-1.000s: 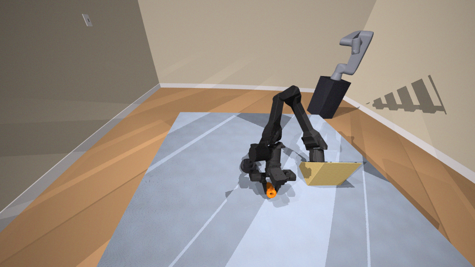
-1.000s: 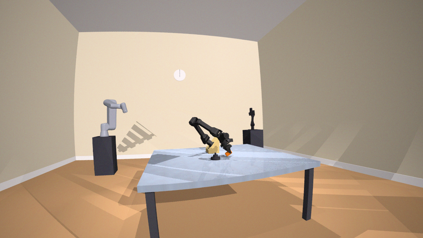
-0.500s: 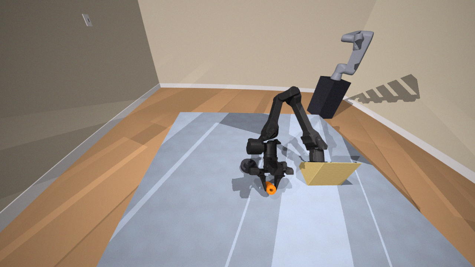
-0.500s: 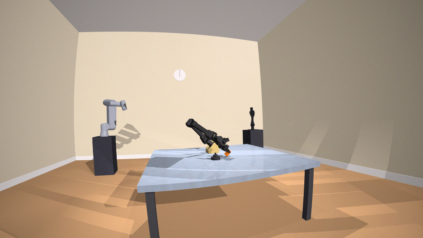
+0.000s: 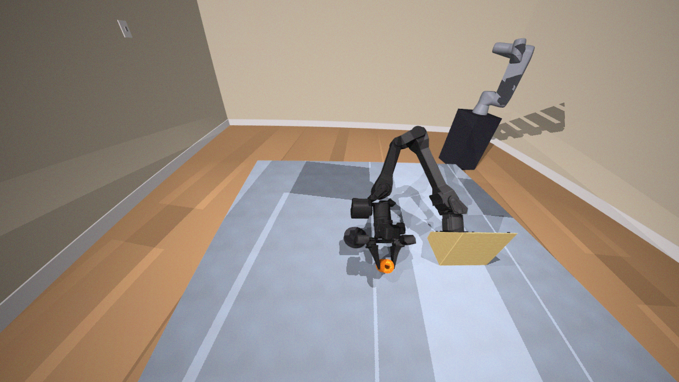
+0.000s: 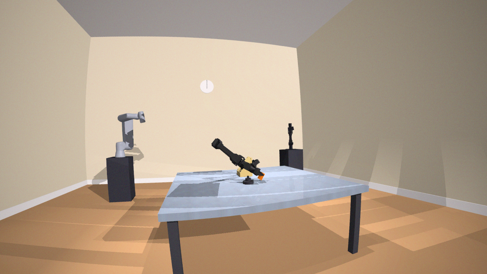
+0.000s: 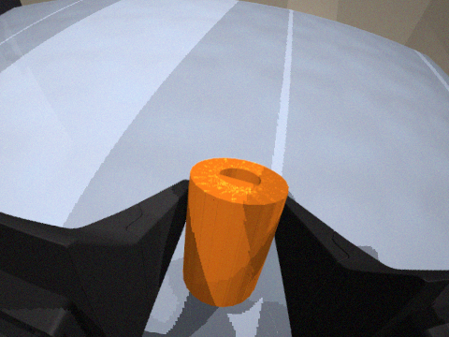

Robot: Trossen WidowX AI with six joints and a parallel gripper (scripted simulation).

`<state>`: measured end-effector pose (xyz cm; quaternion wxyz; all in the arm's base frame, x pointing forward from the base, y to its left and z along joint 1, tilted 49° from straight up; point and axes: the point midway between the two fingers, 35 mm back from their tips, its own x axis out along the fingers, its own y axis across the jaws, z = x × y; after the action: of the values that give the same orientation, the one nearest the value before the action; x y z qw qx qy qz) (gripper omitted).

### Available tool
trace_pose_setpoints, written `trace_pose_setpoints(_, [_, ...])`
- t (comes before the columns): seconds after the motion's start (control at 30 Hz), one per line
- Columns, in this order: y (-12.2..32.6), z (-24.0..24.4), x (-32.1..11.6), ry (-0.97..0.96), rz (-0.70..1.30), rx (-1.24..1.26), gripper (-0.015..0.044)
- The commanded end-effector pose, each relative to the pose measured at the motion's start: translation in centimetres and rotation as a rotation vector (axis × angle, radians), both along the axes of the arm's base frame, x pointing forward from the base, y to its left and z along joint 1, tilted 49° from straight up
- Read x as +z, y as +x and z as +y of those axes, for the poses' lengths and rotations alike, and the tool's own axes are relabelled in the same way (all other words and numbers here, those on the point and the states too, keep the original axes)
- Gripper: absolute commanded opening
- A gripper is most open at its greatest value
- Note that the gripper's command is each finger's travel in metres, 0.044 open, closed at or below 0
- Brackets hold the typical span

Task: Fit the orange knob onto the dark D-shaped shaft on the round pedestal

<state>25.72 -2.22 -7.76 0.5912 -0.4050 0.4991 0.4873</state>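
Note:
The orange knob (image 5: 390, 270) (image 6: 260, 176) (image 7: 224, 253) is a cylinder held tilted, a little above the table. My gripper (image 5: 386, 265) (image 6: 261, 175) (image 7: 234, 195) is shut on its sides. The knob's holed end faces outward from the fingers. In the wrist view the hole looks half-round, its straight edge on the near side. The dark round pedestal (image 5: 351, 238) (image 6: 248, 182) stands on the table, left of and behind the knob in the top view. Its upright shaft (image 6: 247, 177) shows in the exterior view, left of the knob. The shaft's flat side cannot be made out.
The yellow wedge-shaped base (image 5: 470, 249) (image 6: 243, 172) carries my arm, right of the gripper in the top view. The blue-grey table (image 5: 308, 322) (image 6: 306, 190) bears shadows and pale stripes. A grey arm (image 5: 515, 71) (image 6: 127, 131) stands on a dark block off the table.

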Motion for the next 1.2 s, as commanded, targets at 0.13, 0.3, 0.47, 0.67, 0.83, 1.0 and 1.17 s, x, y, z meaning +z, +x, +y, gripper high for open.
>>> trace_pose_setpoints(0.13, [-0.22,-0.70,0.46,0.123,-0.024,0.001,0.0181])
trace_pose_setpoints(0.3, [-0.27,-0.92,0.60,0.155,-0.030,0.001,0.0181])
trace_pose_setpoints(0.47, [-0.24,-0.84,0.57,0.145,-0.029,-0.002,0.0260])
trace_pose_setpoints(0.67, [-0.24,-0.84,0.57,0.145,-0.029,-0.002,0.0260])
trace_pose_setpoints(0.83, [-0.24,-0.84,0.57,0.145,-0.029,-0.002,0.0260])
trace_pose_setpoints(1.0, [-0.24,-0.84,0.57,0.145,-0.029,-0.002,0.0260])
trace_pose_setpoints(1.17, [-0.24,-0.84,0.57,0.145,-0.029,-0.002,0.0260])
